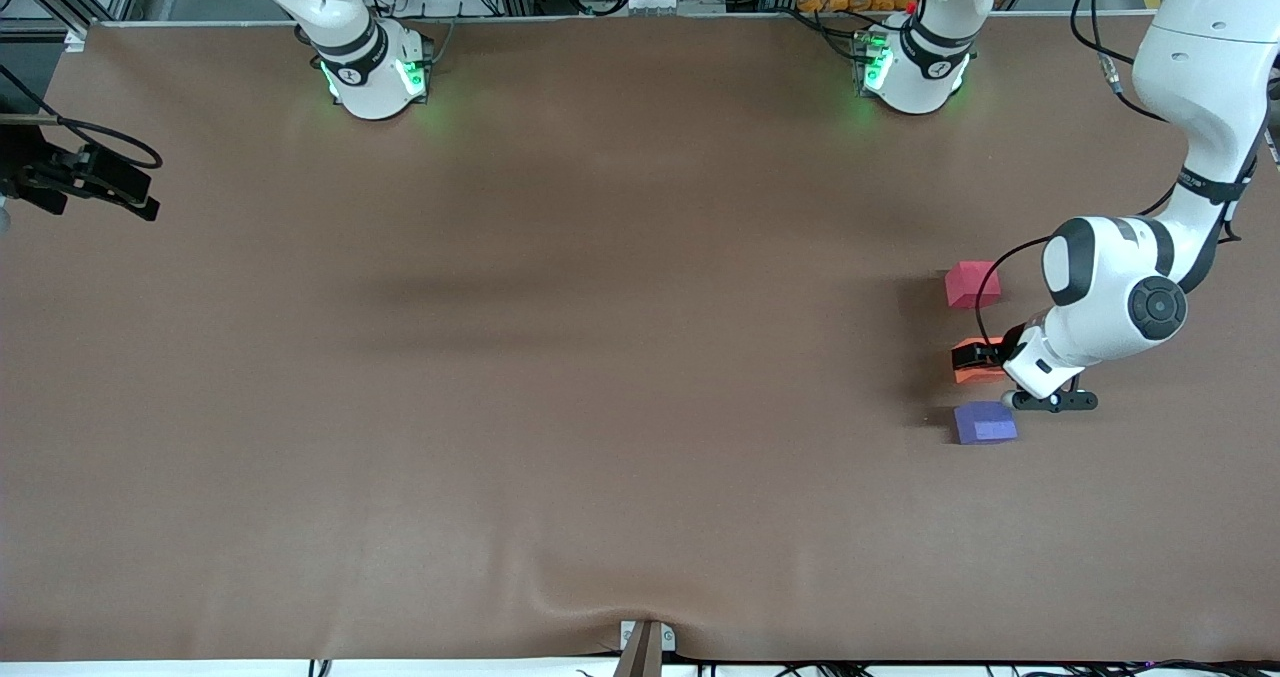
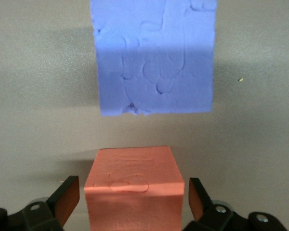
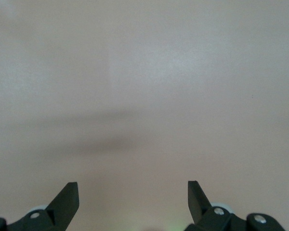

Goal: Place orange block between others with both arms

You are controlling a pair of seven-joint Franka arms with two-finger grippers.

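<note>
Orange block [image 1: 975, 362] sits on the counter [image 1: 600, 407] between the pinkish-red cube [image 1: 972, 285] and purple cube [image 1: 985, 423]; your left hand [image 2: 134, 199] straddles it, released. Lift crookedly and a finger could drag it. Right hand [image 3: 133, 197], open, waits.

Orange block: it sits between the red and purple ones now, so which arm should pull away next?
Probably the left. The left gripper stands open around the orange block, which lies between the pinkish-red cube and purple cube. The right gripper waits open over bare table.
</note>
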